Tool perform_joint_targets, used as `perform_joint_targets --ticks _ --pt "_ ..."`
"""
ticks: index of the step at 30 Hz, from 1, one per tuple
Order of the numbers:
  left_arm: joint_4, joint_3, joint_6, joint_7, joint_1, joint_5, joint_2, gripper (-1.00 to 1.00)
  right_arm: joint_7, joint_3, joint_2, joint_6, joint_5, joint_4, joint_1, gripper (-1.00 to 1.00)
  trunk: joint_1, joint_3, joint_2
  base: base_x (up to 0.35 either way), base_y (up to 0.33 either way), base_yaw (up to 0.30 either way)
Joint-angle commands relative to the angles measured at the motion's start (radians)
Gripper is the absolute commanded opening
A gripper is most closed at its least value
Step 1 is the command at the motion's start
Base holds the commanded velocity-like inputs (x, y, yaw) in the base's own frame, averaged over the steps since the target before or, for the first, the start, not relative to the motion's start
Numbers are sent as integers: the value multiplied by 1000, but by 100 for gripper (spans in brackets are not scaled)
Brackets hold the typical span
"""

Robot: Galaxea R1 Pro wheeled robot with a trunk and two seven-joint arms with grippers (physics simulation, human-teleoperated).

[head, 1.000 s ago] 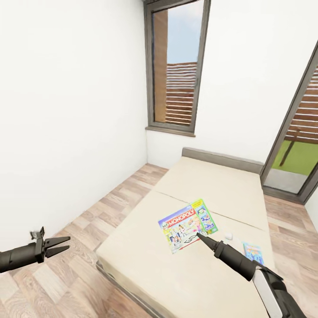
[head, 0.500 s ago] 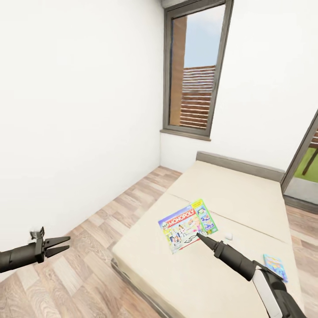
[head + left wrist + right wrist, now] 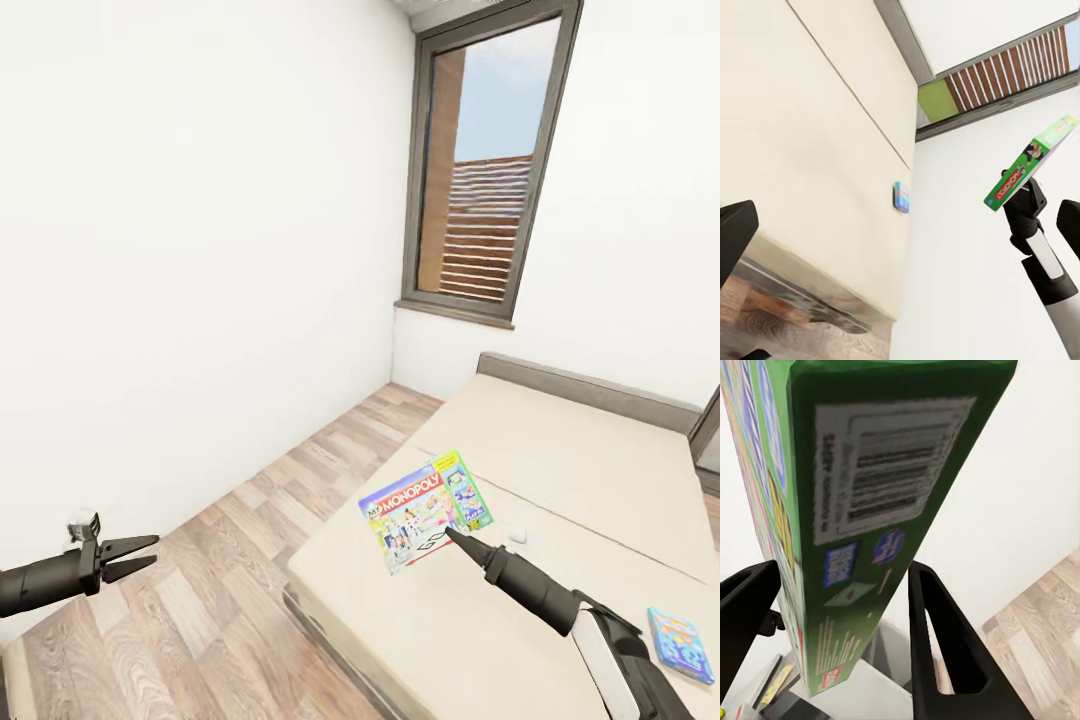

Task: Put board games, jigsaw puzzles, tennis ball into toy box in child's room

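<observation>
One board game [image 3: 425, 508] is clamped in the right gripper [image 3: 452, 537] for carrying; left gripper [image 3: 135, 556] fingers apart, empty

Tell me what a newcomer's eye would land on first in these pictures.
The bright Monopoly box, held up over the bed in the right pincer, its green barcoded edge between the fingers in the right wrist view. Next, a small blue game lying flat on the mattress near the right arm. Then the tall grey-framed window in the white wall beyond the headboard, and the left pincer open over the wood floor.
</observation>
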State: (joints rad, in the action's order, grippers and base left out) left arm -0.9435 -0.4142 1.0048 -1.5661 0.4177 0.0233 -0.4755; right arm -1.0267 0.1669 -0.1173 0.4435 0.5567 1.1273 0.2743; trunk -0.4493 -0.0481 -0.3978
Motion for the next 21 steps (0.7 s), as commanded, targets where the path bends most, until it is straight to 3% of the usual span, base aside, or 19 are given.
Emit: perform_joint_targets --ticks 1,13,21 --pt "0 0 11 -5 1 -2 0 100 -1 0 0 9 6 0 1 -100 -1 -1 -2 0 5 191" --pt "0 0 9 -5 1 -2 0 100 0 -1 1 9 5 -2 1 -100 -1 16 -2 0 1 191" --pt "0 0 9 -5 1 -2 0 100 41 -1 0 11 6 0 1 -100 -1 27 -2 0 0 191"
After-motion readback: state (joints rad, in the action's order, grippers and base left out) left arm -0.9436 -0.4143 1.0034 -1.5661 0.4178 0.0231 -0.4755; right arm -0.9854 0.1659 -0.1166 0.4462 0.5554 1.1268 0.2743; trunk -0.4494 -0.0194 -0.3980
